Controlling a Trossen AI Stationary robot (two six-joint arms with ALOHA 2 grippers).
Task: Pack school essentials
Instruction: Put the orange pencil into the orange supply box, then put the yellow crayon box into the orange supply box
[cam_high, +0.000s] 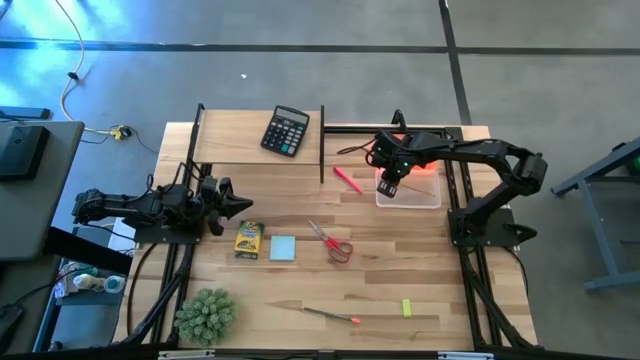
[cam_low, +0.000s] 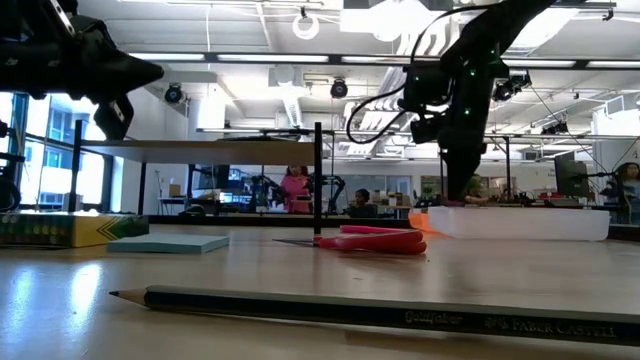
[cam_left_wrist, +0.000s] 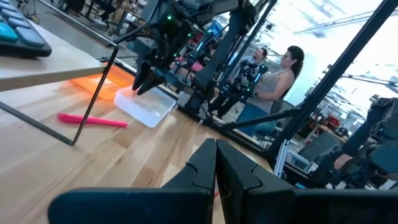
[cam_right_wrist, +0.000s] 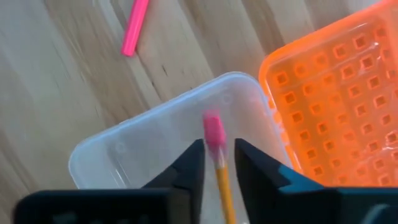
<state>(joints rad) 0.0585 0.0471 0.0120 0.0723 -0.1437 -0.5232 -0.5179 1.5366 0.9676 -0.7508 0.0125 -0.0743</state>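
1. Plant (cam_high: 206, 315) sits at the table's (cam_high: 420, 270) front left corner.
2. Left gripper (cam_high: 238, 206) waits at the left edge, fingers pressed together, holding nothing.
3. Crayon box (cam_high: 248, 240) lies just ahead of that gripper, with the blue pad (cam_high: 283, 248) just beside it on the right.
4. Calculator (cam_high: 286, 131) rests at the back, left of centre.
5. Scissors (cam_high: 334, 243) lie near mid-table, right of the pad.
6. A dark pencil lies near the front edge; the low view shows it close up.
7. Marker (cam_high: 347, 179) lies on the wood, left of the clear bin (cam_high: 412, 193).
8. Right gripper (cam_right_wrist: 218, 160) hangs over the clear bin, fingers narrowly parted, a yellow pencil (cam_right_wrist: 220, 168) with a pink eraser end between them; whether they touch it I cannot tell.
9. Orange tray (cam_right_wrist: 336, 93) sits against the bin.
10. Eraser (cam_high: 407, 308) lies at the front right.
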